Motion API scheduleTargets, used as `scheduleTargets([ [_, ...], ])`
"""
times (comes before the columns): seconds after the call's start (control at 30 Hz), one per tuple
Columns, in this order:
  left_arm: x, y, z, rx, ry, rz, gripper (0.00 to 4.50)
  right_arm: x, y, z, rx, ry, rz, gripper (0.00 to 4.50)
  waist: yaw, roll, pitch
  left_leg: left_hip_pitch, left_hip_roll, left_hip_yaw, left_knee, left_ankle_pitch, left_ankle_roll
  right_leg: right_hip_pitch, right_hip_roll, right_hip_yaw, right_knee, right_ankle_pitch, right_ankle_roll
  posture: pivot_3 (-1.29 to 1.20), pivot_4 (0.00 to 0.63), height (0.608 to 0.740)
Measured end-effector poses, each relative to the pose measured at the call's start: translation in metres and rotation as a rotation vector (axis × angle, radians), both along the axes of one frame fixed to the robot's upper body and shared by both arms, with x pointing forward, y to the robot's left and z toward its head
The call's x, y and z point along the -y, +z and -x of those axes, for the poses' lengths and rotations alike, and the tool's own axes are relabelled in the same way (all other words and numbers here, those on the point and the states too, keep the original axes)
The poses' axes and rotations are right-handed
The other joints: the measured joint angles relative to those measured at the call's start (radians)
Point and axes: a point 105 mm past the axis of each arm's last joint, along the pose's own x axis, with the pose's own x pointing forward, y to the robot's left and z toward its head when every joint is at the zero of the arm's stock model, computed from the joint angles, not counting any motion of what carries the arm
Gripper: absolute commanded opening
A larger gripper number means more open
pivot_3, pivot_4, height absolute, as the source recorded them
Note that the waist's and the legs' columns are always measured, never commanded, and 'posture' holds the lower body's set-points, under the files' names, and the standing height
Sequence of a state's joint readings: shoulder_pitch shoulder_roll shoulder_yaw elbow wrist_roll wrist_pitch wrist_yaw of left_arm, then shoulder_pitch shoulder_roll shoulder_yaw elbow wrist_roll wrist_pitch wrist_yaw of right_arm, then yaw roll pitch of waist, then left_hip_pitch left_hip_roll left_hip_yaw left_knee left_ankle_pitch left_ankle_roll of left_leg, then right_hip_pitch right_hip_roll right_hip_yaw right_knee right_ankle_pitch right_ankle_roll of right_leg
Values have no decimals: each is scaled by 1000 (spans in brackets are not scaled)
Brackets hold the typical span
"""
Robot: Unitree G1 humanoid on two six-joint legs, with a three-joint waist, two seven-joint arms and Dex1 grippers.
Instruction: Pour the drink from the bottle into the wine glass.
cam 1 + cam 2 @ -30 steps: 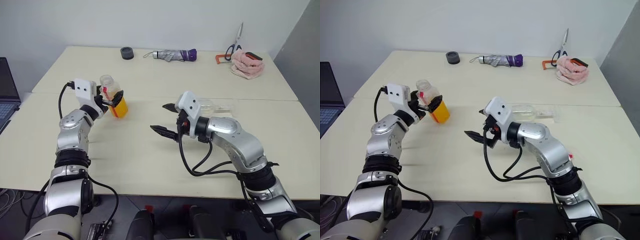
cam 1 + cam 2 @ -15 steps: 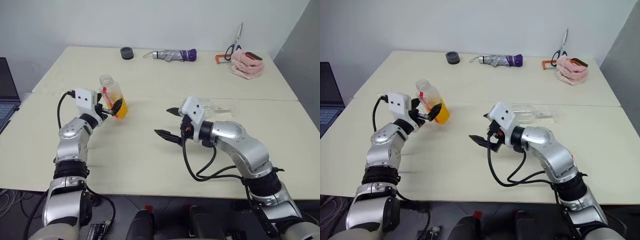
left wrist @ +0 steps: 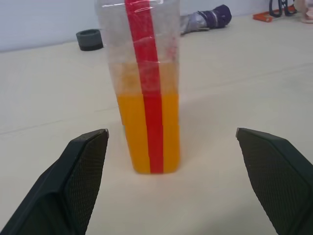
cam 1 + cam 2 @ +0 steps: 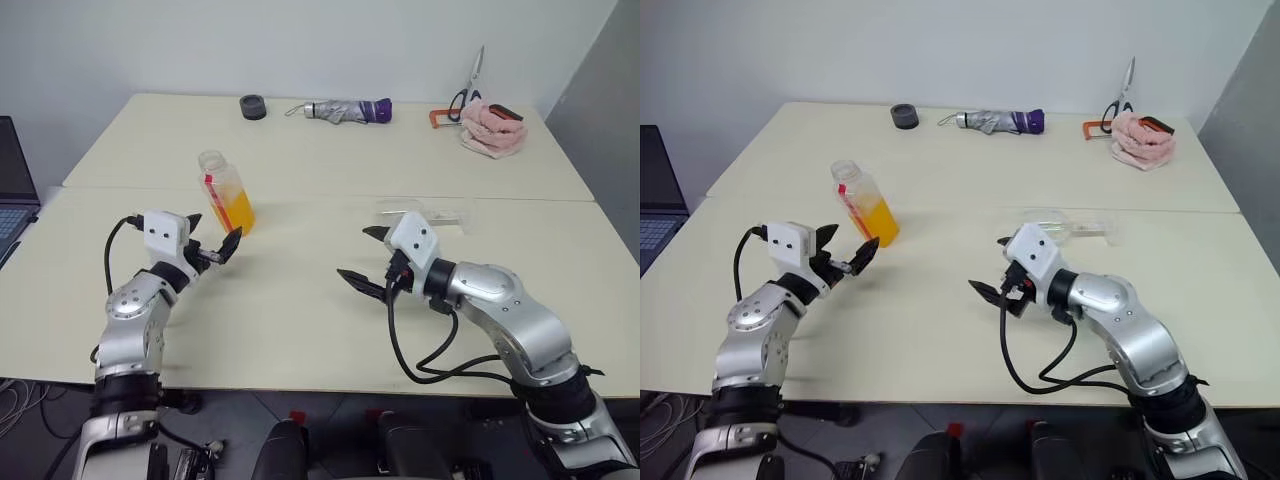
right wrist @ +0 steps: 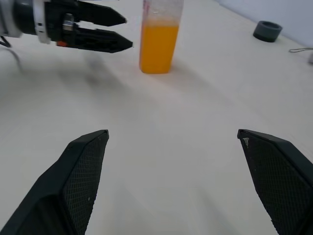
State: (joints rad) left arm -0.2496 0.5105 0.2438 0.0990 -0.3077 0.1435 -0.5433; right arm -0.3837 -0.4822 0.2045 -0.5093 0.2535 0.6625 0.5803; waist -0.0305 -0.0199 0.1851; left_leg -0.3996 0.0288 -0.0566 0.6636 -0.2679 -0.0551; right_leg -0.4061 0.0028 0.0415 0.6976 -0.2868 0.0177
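Note:
The bottle (image 4: 225, 190) stands upright on the table, clear with a red label strip, its lower half full of the orange drink (image 3: 146, 132). My left gripper (image 4: 212, 236) is open a short way in front of it, level, touching nothing; the bottle (image 3: 144, 88) rises beyond its fingers. The wine glass (image 4: 430, 212) lies on its side on the table, partly hidden behind my right wrist. My right gripper (image 4: 362, 257) is open and empty in front of the glass, pointing left toward the bottle (image 5: 159, 44) and my left gripper (image 5: 127, 33).
Along the far edge of the table lie a dark tape roll (image 4: 254, 105), a folded umbrella (image 4: 350, 109), scissors (image 4: 470, 85) and a pink cloth (image 4: 493, 128). A laptop (image 4: 10, 200) sits at the left edge. A seam (image 4: 300, 193) runs between the two tabletops.
My left gripper has drawn back from the bottle, which stood upright between its fingers and now stands alone. My right gripper has shifted right and slightly toward me.

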Motion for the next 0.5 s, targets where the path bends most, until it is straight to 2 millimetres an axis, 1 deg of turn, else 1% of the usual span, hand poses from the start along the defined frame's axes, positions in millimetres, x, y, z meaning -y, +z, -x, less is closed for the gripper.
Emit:
scheduleTargets([
  [0.07,5,1,9,7,-15,-22,4478,15,0,2,29,-48,19,4500,1,0,0,0,0,0,0,0,0,0,-1,0,0,0,0,0,150,740],
  [0.1,10,1,11,6,-31,-31,4478,26,-1,1,78,-94,62,4500,4,0,0,0,-1,0,0,0,0,1,-1,0,0,0,0,0,150,740],
  [0.2,30,5,15,8,-99,-40,4478,65,-11,-9,213,-234,269,4500,9,-1,0,1,-2,2,0,0,0,2,-2,0,-1,0,2,0,150,740],
  [0.27,45,4,17,-14,-173,-37,4478,83,-19,-16,259,-310,365,4500,4,-1,0,2,-3,3,0,0,0,2,-1,1,-1,0,2,0,150,740],
  [0.33,62,4,17,-38,-266,-29,4478,94,-23,-23,310,-357,445,4500,0,-1,0,2,-2,3,0,0,0,2,2,2,-1,0,2,0,150,740],
  [0.4,73,7,17,-48,-343,-37,4478,98,-28,-29,348,-361,526,4500,-5,-1,0,3,0,4,0,0,0,1,4,3,-1,0,2,0,150,740],
  [0.5,89,15,22,-89,-515,-37,4478,101,-32,-46,433,-379,654,4500,-13,0,0,4,1,4,-1,0,0,1,6,3,0,0,1,0,150,740],
])
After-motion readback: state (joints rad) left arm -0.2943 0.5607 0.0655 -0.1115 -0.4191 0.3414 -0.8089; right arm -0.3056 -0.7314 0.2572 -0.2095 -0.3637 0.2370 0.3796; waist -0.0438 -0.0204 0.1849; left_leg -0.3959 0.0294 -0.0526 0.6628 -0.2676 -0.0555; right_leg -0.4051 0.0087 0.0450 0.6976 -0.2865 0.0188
